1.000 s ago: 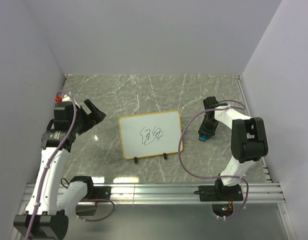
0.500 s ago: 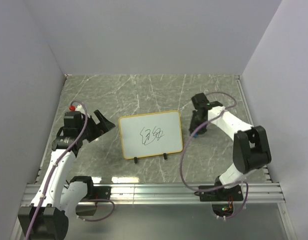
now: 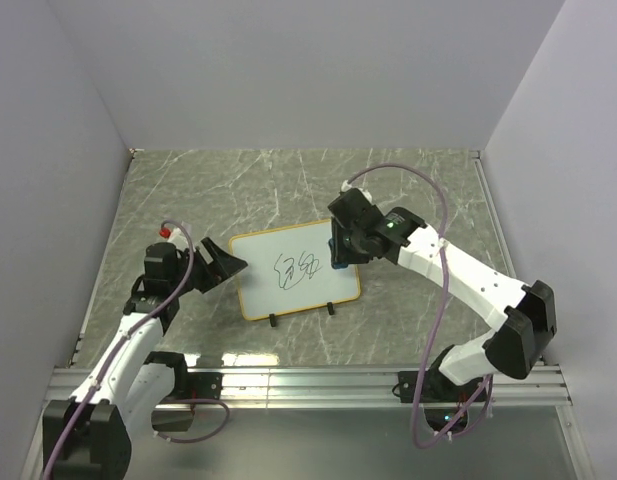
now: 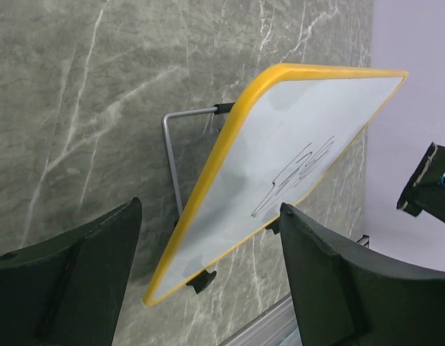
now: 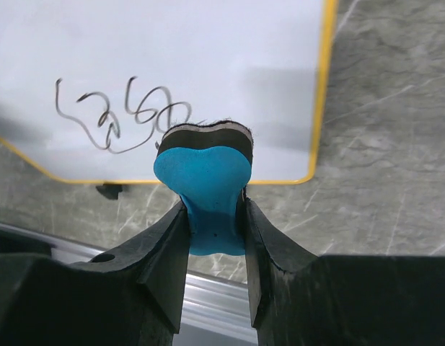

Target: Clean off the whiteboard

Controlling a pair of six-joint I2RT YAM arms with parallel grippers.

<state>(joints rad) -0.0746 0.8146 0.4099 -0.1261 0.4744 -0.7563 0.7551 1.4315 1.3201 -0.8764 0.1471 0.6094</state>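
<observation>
Bright, even, diffuse light from above, soft grey shadows across the whiteboard (image 4: 280, 144), pale sheen on the marble table (image 3: 278, 180), overhead view crisp, nearest foreground slightly soft in wrist views

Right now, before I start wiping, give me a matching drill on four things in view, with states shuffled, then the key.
1 whiteboard
2 eraser
3 left end effector
4 right end effector

A open, by the board's left edge
B yellow rim, black scribble on it
C shut on the eraser
D blue, pinched between two fingers

Pairs: 1-B, 2-D, 3-A, 4-C
</observation>
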